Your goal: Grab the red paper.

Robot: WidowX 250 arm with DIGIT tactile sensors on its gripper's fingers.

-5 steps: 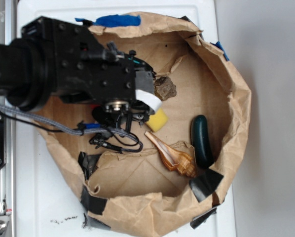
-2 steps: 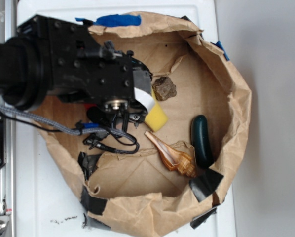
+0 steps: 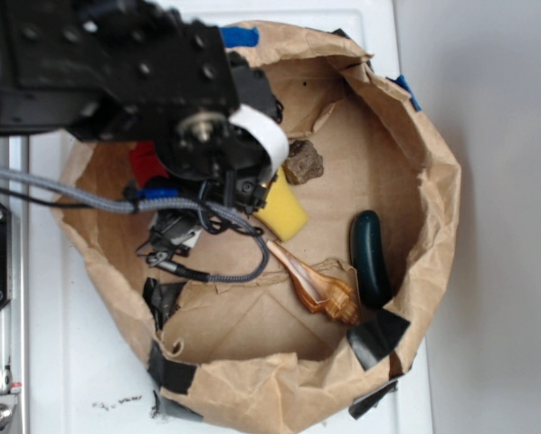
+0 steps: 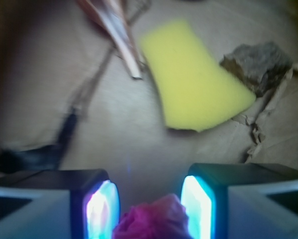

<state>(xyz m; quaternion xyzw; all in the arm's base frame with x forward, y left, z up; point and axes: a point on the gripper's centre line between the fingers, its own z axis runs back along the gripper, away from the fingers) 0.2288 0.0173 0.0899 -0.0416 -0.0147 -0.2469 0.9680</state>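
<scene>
Overhead, the black robot arm (image 3: 117, 81) is reaching in from the left over a wide brown paper bag (image 3: 433, 181) that is lying open on a white surface (image 3: 53, 362). Its bulk is covering the left part of the bag's inside, and a grey braided cable (image 3: 71, 194) is trailing from it toward the left edge.

The red paper (image 4: 151, 219) is sitting between the two lit fingers (image 4: 101, 209) of the gripper (image 4: 149, 206) in the wrist view, at the near edge of that picture, looking crumpled and pinkish red under the glow. The fingers are standing close against both sides of the wad and seem to be clamping it, though the exact contact is blurred. From above, only a red patch (image 3: 147, 163) of it is peeking out under the arm at the left side of the bag.

Farther along the bag floor, the yellow sponge (image 4: 196, 84) is lying flat, well apart from the wad. A rough brown lump (image 4: 258, 62) is resting just beside the sponge's right end. To the left of the sponge, a striped tan shell (image 3: 320, 289) is pointing its tip toward the gripper, and a dark green oblong object (image 3: 370, 258) is lying near the bag's right wall. Black tape patches (image 3: 374, 339) are sticking to the bag's near rim.
</scene>
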